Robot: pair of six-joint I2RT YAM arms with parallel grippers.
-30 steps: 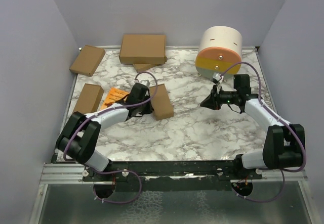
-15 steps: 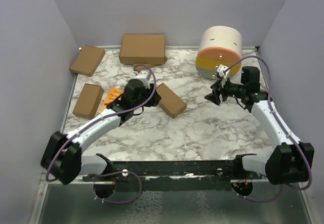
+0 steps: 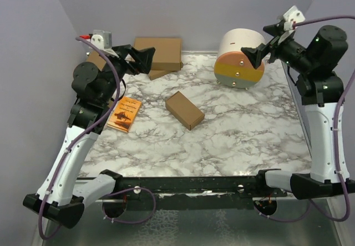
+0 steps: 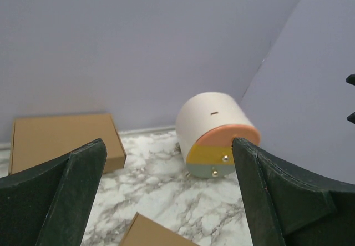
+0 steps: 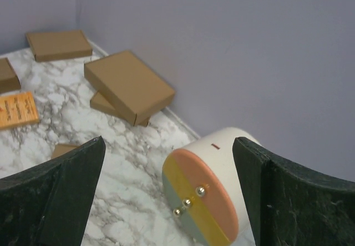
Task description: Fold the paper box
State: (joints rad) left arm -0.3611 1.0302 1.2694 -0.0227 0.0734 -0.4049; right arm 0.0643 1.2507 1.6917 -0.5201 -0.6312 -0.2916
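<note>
Top external view: paper box [image 3: 184, 110], a small closed brown carton, lying flat and skewed just left of the centre of the tabletop [image 3: 238, 137], touched by neither arm. Orange booklet [image 3: 124, 113] beside it toward the left edge, apart. Larger carton [image 3: 158, 53] at the far edge, resting on another brown piece. Round drum [image 3: 239, 59] on its side near the far right corner. Left gripper [image 4: 169, 146] high over the far left corner, jaws wide, holding nothing. Right gripper [image 5: 166, 143] high beside the drum, jaws wide, holding nothing.
</note>
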